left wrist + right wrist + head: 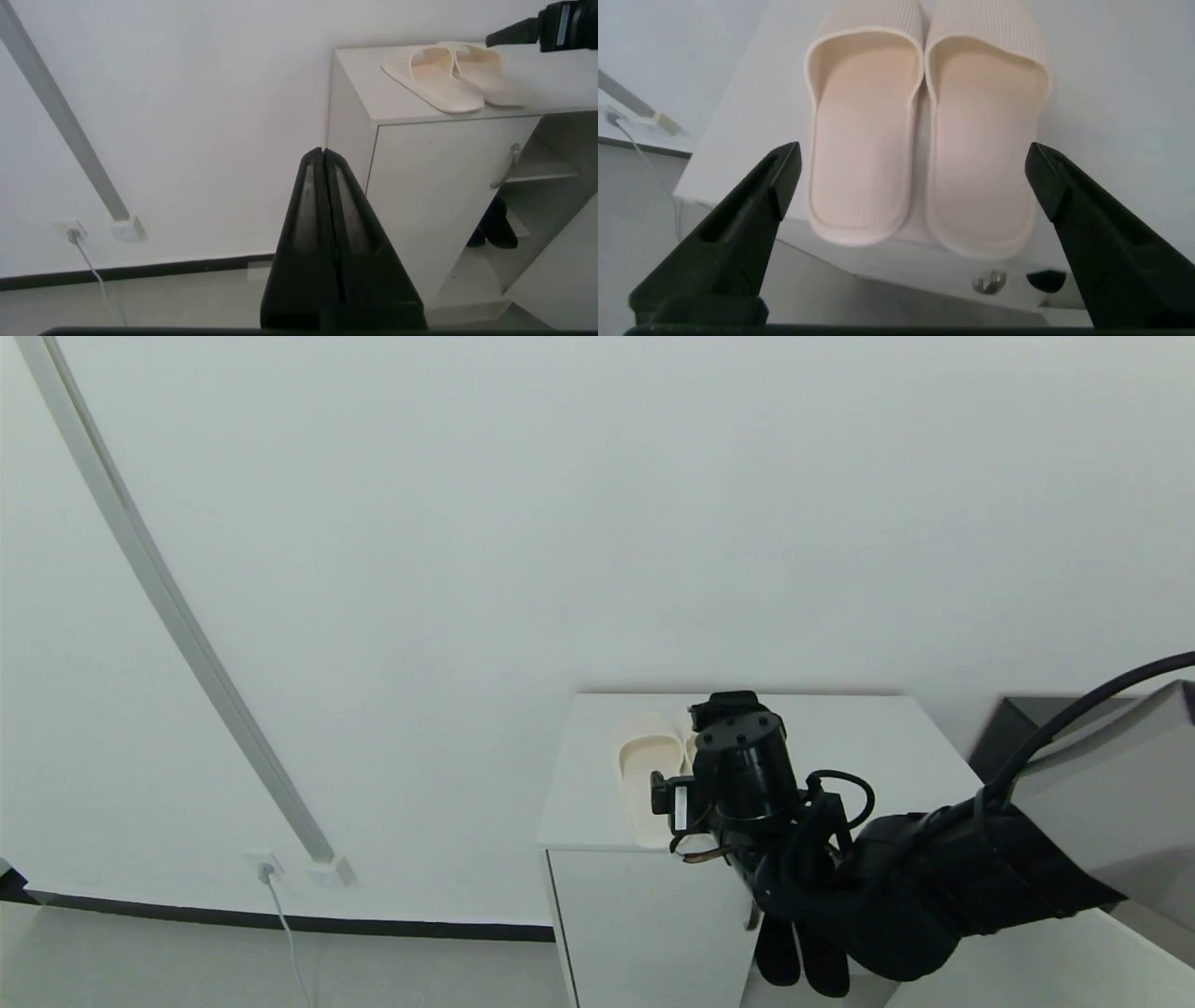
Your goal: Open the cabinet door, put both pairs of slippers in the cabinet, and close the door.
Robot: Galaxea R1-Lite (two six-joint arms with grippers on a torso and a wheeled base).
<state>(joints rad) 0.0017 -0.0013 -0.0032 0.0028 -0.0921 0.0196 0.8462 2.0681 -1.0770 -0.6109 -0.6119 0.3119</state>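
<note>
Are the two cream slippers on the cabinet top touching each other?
Touching. The right wrist view shows the cream slippers side by side, inner edges meeting, with only a narrow strip of cabinet top visible between their soles.

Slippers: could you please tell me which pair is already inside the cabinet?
The dark pair, which sits inside the open cabinet, below a shelf. The cream pair lies on the cabinet's top instead, by the open right gripper.
</note>
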